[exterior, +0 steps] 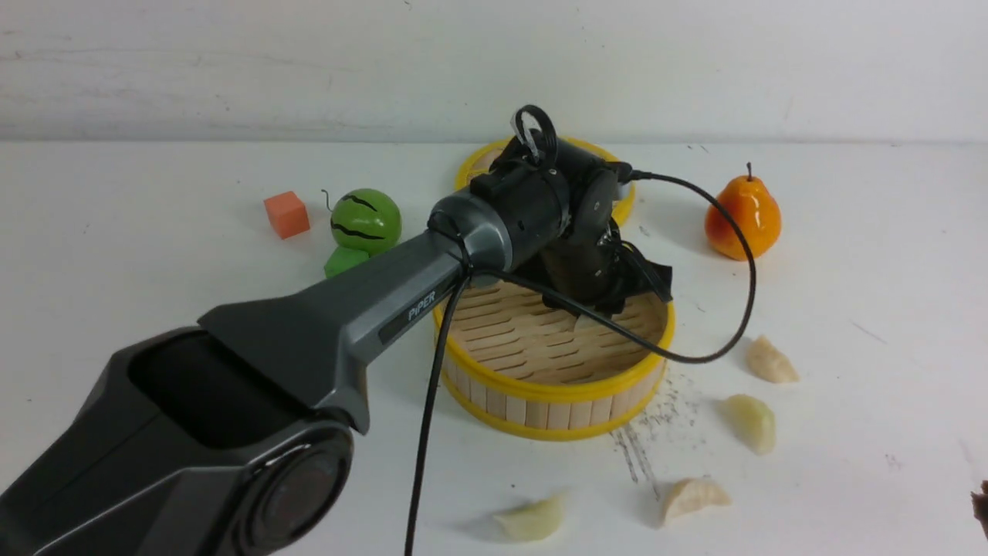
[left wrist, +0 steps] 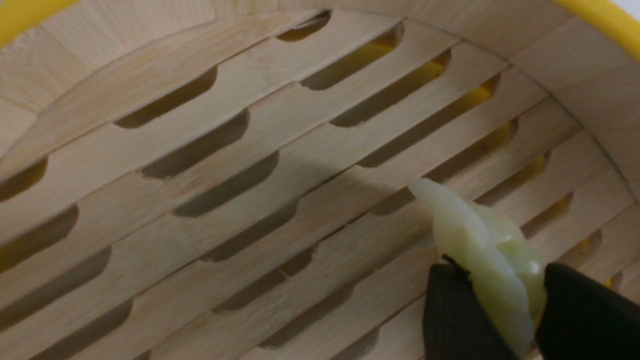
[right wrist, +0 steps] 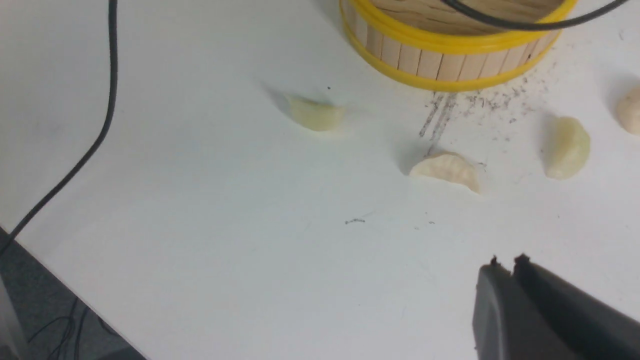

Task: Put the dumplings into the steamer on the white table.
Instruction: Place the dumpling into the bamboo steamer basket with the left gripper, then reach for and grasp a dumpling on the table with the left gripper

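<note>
The steamer (exterior: 556, 390) stands mid-table on the white table (exterior: 154, 309). My left gripper (exterior: 606, 297) reaches down inside it. In the left wrist view that gripper (left wrist: 500, 270) is partly open around a pale green dumpling (left wrist: 475, 230), just above the slatted floor (left wrist: 250, 150). Several more dumplings lie on the table right of and in front of the steamer: (exterior: 770, 361), (exterior: 751, 422), (exterior: 693, 498), (exterior: 532, 517). My right gripper (right wrist: 505, 262) is shut and empty, hovering over bare table short of the dumplings (right wrist: 446, 171), (right wrist: 316, 115), (right wrist: 567, 147) and the steamer (right wrist: 450, 60).
Behind the steamer lies its yellow lid (exterior: 482, 162). An orange cube (exterior: 286, 214), a toy watermelon (exterior: 366, 220) and a green cube (exterior: 345, 261) sit at the left, a pear (exterior: 742, 216) at the right. A black cable (exterior: 725, 347) loops over the steamer rim. The table edge (right wrist: 30, 250) is near.
</note>
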Available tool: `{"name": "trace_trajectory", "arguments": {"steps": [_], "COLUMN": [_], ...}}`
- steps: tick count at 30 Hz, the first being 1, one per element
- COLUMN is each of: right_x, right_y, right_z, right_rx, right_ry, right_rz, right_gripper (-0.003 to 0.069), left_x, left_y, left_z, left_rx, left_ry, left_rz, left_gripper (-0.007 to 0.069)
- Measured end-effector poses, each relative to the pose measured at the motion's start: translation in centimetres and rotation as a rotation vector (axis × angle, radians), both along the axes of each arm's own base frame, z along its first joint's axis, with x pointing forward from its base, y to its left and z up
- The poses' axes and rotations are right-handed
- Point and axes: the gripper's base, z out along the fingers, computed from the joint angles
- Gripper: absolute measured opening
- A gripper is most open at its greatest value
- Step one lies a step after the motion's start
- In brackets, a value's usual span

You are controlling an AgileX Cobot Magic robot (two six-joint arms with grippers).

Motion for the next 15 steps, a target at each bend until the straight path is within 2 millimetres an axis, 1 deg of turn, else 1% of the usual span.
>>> {"name": "trace_trajectory", "arguments": {"steps": [2, 4, 6, 7, 9, 10, 11, 12, 14, 15], "right_x": [0.0, 0.0, 0.0, 0.1, 0.1, 0.1, 0.1, 0.1, 0.1, 0.1], "right_y": [-0.1, -0.2, -0.2, -0.3, -0.3, -0.3, -0.3, -0.3, -0.3, -0.3], "right_z": [-0.1, -0.1, -0.1, -0.1, -0.2, -0.2, -0.2, -0.1, -0.1, -0.1], "right_rx": [-0.006, -0.013, -0.022, -0.027, -0.032, -0.033, -0.033, -0.032, -0.033, -0.032], "right_ry": [0.008, 0.007, 0.005, 0.005, 0.004, 0.003, 0.003, 0.001, -0.002, -0.003], "right_rz": [-0.011, -0.016, -0.018, -0.018, -0.021, -0.021, -0.021, -0.022, -0.023, -0.024], "right_gripper": [0.004, 0.0041, 0.0041, 0.0041, 0.0041, 0.0041, 0.0041, 0.0041, 0.0041, 0.0041], "left_x": [0.0, -0.1, -0.3, -0.5, -1.1, -1.8, -1.9, -3.0, -4.1, -4.4], "left_y": [0.0, 0.2, 0.4, 0.5, 1.1, 1.5, 1.6, 2.4, 3.1, 3.2], "left_z": [0.0, 0.6, 1.4, 2.3, 4.9, 7.0, 7.3, 10.6, 13.4, 14.0], "left_rx": [0.007, 0.013, 0.022, 0.031, 0.056, 0.067, 0.071, 0.07, 0.051, 0.045], "left_ry": [-0.004, 0.001, 0.01, 0.014, 0.015, 0.014, 0.011, -0.01, -0.044, -0.052], "left_rz": [0.001, 0.004, 0.006, 0.002, -0.024, -0.042, -0.05, -0.083, -0.117, -0.125], "left_gripper": [0.0342, 0.0422, 0.047, 0.0497, 0.0531, 0.0541, 0.0542, 0.0547, 0.055, 0.055]}}
